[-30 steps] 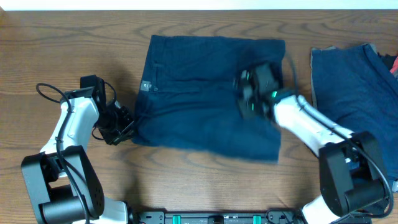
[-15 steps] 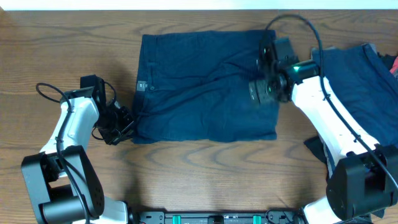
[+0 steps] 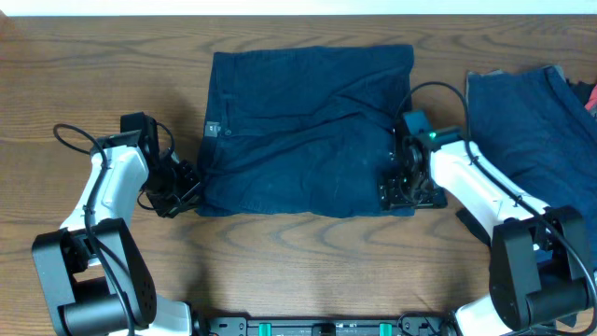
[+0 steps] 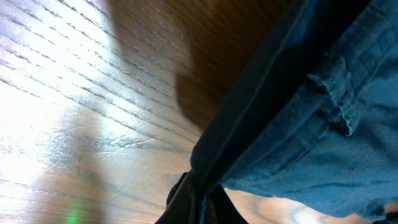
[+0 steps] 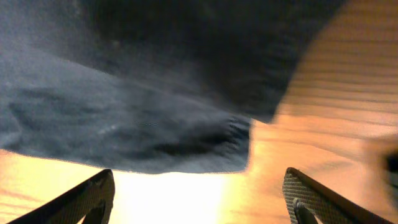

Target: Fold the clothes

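Note:
The clothes in play are navy shorts [image 3: 308, 131], lying folded flat mid-table with a small pale tag [image 3: 216, 130] near their left edge. My left gripper [image 3: 187, 187] is shut on the shorts' left front corner. In the left wrist view the cloth [image 4: 311, 124] runs down into the pinched jaws of that gripper [image 4: 202, 202]. My right gripper [image 3: 406, 191] hovers open at the shorts' front right corner. Its fingertips [image 5: 87, 199] stand wide apart with only wood between them, and the cloth corner [image 5: 236, 155] lies just ahead of this gripper [image 5: 199, 202].
More navy clothes with a grey edge [image 3: 532, 140] lie at the right side of the table, with a bit of red-pink cloth [image 3: 590, 93] at the far right edge. Bare wooden tabletop [image 3: 308, 271] runs along the front.
My right gripper carried the shorts' edge toward the back right, let go and opened, then came back to the front right corner. The shorts now lie shorter and squarer. The left arm has not moved.

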You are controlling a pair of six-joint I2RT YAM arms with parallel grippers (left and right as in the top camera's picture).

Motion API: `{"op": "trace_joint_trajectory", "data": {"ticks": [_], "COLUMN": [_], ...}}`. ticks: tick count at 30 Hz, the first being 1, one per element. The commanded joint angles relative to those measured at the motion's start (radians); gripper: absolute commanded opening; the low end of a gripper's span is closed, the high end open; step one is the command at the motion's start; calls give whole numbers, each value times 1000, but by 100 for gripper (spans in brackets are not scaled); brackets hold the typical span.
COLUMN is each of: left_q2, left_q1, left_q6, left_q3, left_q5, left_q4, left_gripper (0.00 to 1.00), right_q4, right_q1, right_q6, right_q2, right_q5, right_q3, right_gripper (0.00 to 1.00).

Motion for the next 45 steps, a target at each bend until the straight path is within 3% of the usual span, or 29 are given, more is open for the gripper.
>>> {"op": "trace_joint_trajectory", "data": {"ticks": [1,3,5,8,14,20,24,25,30,31,36,40,45], "left_q2": [4,4,4,4,4,4,4,4,4,4,4,4,4], "left_q1": [5,5,5,5,5,5,5,5,5,5,5,5,5], "left_q6": [-5,-5,-5,-5,-5,-5,-5,-5,-5,-5,-5,-5,-5], "left_q3": [-6,-6,-6,-6,-6,-6,-6,-6,-6,-6,-6,-6,-6], "left_q5": [-13,-12,-12,-12,-12,-12,-12,-12,-12,-12,-12,-12,-12], "left_q4": [-6,-7,-7,-7,-6,-11,-15,-15,-16,-15,-14,-14,-14], "left_gripper": [6,6,6,6,6,6,6,6,6,6,6,6,6], "right_q4": [68,125,174,203,99,-81,-106,-114,-186,-191,-119,13,166], "right_q1": [8,8,8,8,-2,-79,-132,-138,-129,-126,-120,-117,-101], "right_q6": [48,76,122,197,148,93,81,79,56,56,71,100,135], "right_q2": [6,6,7,7,-21,-85,-83,-83,-80,-80,-79,-79,-79], "right_q5": [-72,-71,-71,-72,-153,-144,-93,-89,-83,-84,-92,-100,-149], "right_q3": [-48,-76,-106,-142,-90,174,261,257,159,132,-31,-137,-249], "right_gripper": [84,77,62,1,1,1,1,8,94,99,98,82,78]}}
